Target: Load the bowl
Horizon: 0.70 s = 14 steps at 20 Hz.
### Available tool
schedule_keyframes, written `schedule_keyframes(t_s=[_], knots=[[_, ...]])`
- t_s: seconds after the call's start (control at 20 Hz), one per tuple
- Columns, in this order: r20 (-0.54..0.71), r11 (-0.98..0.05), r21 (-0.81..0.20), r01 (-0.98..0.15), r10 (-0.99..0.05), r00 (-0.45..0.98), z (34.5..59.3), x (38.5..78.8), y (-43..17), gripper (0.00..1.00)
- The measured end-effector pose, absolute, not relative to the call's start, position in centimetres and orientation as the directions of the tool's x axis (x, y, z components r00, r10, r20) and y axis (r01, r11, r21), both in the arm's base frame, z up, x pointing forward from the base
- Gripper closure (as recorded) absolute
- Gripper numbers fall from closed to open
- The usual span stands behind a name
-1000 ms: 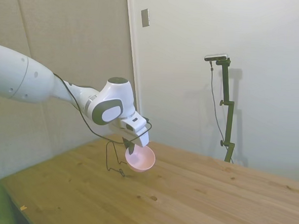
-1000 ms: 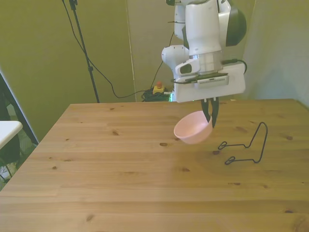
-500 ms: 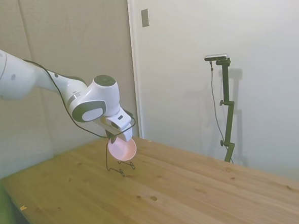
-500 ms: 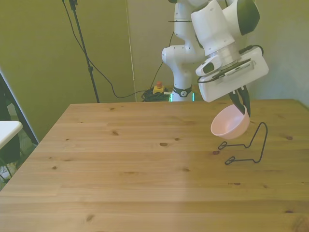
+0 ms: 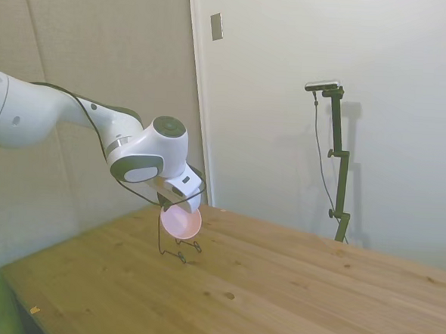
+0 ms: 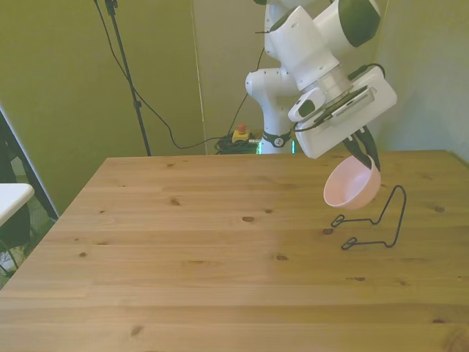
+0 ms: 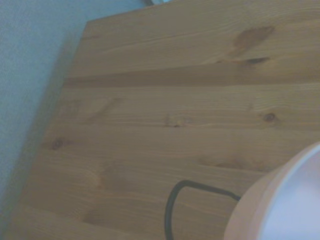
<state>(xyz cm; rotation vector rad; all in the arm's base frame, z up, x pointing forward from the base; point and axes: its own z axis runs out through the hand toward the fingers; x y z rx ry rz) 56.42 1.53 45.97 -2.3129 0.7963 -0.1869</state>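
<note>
Side view: gripper (image 5: 177,206) is pinching rim of pink bowl (image 5: 181,223), holding it tilted in the air, over the black wire stand (image 5: 174,247) near table's (image 5: 291,292) far-left edge.

Front view: gripper (image 6: 363,152) is clamping bowl (image 6: 352,185) w/ fingers narrow on rim; bowl is hanging above stand (image 6: 377,223), at front view's right.

Wrist view: bowl's edge (image 7: 280,205) is showing blurred, stand's loop (image 7: 187,202) beside it on wood.

bowl (image 6: 352,186) held off the table (image 6: 198,279) in the gripper (image 6: 364,156), tilted, above the wire stand (image 6: 381,220). Stand sits on the table toward the front view's right, its upright loop on the side beyond the bowl, feet toward centre.
</note>
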Motion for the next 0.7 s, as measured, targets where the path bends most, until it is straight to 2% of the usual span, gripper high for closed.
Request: schedule_keyframes(t_s=[0.45, 0.7], knots=[[-0.145, -0.506, -0.753, -0.421, -0.496, 0.856, 43.2, 58.7, 1.7, 1.00], [-0.154, -0.504, -0.752, -0.424, -0.491, 0.857, 42.1, 59.4, 1.7, 1.00]])
